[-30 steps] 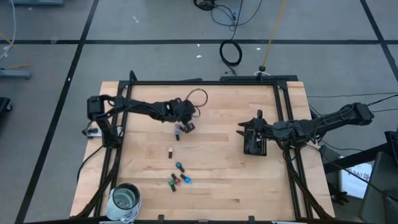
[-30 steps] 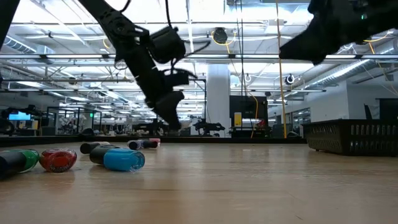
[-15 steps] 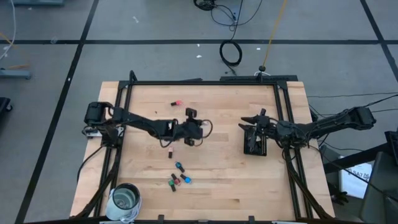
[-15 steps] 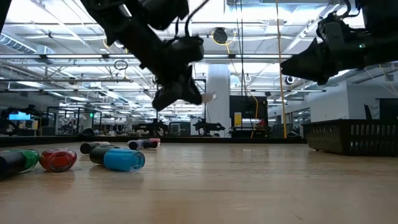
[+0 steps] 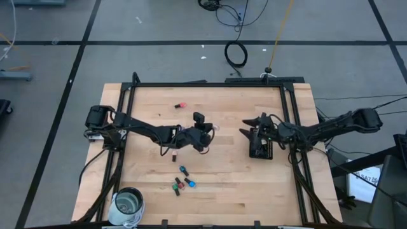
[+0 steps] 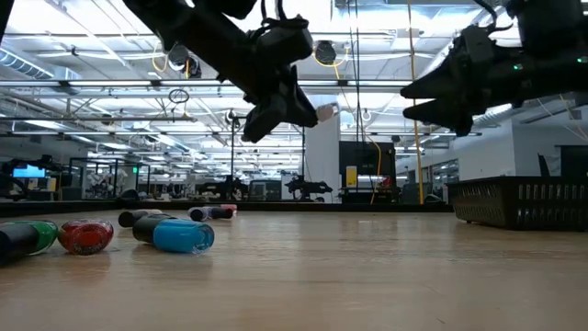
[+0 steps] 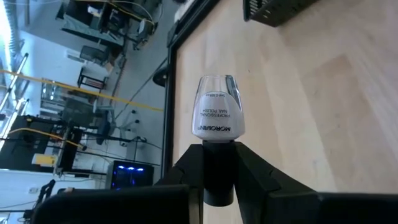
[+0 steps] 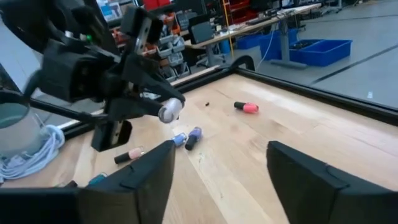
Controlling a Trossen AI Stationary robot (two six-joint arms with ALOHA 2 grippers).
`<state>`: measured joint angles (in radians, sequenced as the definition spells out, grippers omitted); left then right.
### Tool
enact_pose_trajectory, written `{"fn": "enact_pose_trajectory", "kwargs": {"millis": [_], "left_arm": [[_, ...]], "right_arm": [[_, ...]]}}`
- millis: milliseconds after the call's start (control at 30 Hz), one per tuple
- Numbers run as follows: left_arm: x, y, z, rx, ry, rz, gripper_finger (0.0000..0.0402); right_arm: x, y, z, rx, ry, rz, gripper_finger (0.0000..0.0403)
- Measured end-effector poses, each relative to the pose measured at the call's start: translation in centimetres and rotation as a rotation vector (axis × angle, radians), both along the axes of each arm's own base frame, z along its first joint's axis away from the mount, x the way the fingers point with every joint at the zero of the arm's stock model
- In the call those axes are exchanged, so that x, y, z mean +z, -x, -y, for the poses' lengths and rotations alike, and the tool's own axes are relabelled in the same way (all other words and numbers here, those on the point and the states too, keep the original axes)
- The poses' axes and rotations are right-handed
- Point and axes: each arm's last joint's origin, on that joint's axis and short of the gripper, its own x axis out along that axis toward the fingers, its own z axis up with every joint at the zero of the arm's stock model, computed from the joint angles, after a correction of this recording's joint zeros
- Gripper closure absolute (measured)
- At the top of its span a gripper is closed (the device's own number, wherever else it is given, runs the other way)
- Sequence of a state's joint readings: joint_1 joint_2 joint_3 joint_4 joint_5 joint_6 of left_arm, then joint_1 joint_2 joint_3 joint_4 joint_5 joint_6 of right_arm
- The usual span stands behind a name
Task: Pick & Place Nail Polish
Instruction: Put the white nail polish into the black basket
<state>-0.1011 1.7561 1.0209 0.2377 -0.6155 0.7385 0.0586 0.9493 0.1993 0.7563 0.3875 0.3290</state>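
My left gripper [image 7: 219, 180] pinches the dark cap of a pale bottle [image 7: 218, 114] labelled "MOROVAN PROFESSIONAL NAIL POLISH", held aloft near the tray [image 5: 261, 145], above which my right gripper [image 5: 247, 126] hangs, jaws wide and empty.

The high view looks straight down on the whole table [image 5: 229, 172]. The low view sits at tabletop level, facing the room. Each wrist view looks forward past its own fingers; all four share the clear bottle [image 7: 216, 112].
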Motion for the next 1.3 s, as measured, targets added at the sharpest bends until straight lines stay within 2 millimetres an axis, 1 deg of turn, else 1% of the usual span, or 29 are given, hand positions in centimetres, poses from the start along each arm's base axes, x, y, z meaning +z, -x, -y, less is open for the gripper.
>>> {"fn": "enact_pose_trajectory", "kwargs": {"millis": [100,233,300,467,600,733,900,1067,1300], "left_arm": [[0.2,-0.1,0.3,-0.006,-0.008,0.003,0.0356],[0.1,-0.1,0.7,-0.014,-0.039,-0.012,0.0356],[0.1,0.0,1.1,-0.015,-0.069,-0.027,0.0356],[0.1,0.1,1.5,0.031,-0.128,-0.038,0.0356],[0.5,0.0,1.7,0.034,-0.142,-0.035,0.0355],[0.4,0.0,1.7,0.043,-0.148,-0.042,0.0355],[0.4,0.1,1.6,0.056,-0.151,-0.048,0.0355],[0.5,0.0,1.5,0.076,-0.150,-0.028,0.0355],[0.5,0.1,1.5,0.088,-0.161,-0.032,0.0355]], "right_arm": [[0.1,-1.1,-0.1,0.000,0.001,-0.029,0.0133],[0.3,-2.9,-0.3,0.042,-0.039,-0.051,0.0123],[0.5,-3.9,-0.4,0.070,-0.069,-0.058,0.0122],[0.6,-6.3,-0.6,0.064,-0.130,-0.061,0.0125],[0.8,-8.0,-0.8,0.094,-0.141,0.004,0.0132],[0.8,-9.3,-0.6,0.094,-0.119,0.048,0.0135],[1.0,-10.3,0.4,0.123,-0.149,0.067,0.0136],[0.8,-11.0,1.4,0.108,-0.175,0.067,0.0136],[0.8,-11.1,1.7,0.120,-0.184,0.061,0.0139]]}}
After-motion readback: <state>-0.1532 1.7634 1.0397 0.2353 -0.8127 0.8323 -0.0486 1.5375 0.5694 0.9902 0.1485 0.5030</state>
